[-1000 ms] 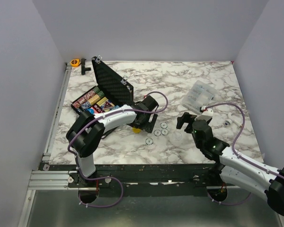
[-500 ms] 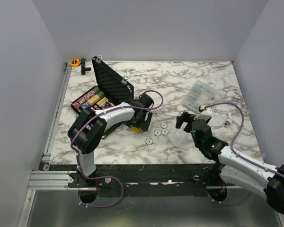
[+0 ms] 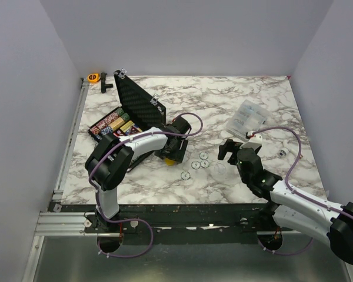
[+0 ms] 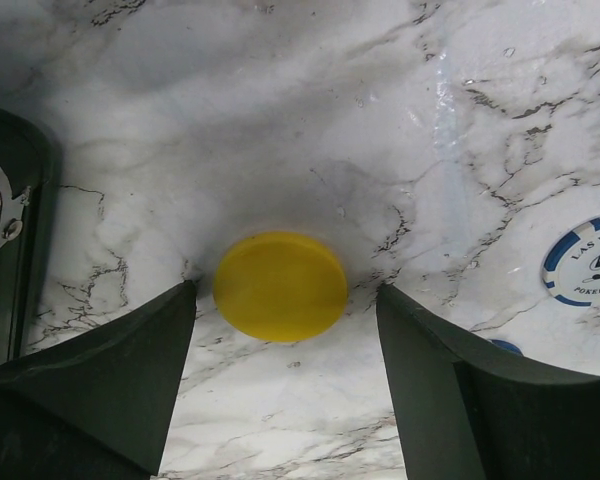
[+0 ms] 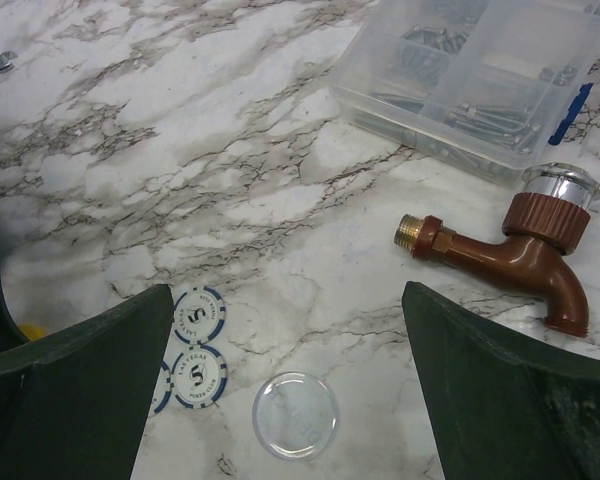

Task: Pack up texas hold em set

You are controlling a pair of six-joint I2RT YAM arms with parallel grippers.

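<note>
The black hinged case (image 3: 142, 107) stands open at the back left, with rows of coloured chips (image 3: 113, 125) in its tray. Its edge shows in the left wrist view (image 4: 10, 260). My left gripper (image 3: 174, 151) (image 4: 285, 290) is open, low over the table, with a yellow disc (image 4: 280, 286) (image 3: 171, 160) lying between its fingers, untouched. Four white and blue chips (image 3: 195, 164) (image 5: 199, 312) lie right of it; one shows in the left wrist view (image 4: 590, 265). A clear disc (image 5: 295, 415) (image 3: 219, 171) lies below my right gripper (image 3: 227, 150) (image 5: 288, 290), which is open and empty.
A clear plastic box of small parts (image 3: 247, 117) (image 5: 480, 80) lies at the right. A brown tap (image 5: 510, 245) lies beside it. An orange tape roll (image 3: 93, 77) sits at the back left corner. A small ring (image 3: 282, 153) lies at the right.
My left gripper has shifted a little down and left, toward the case, staying open over the yellow disc. My right gripper has barely moved.
</note>
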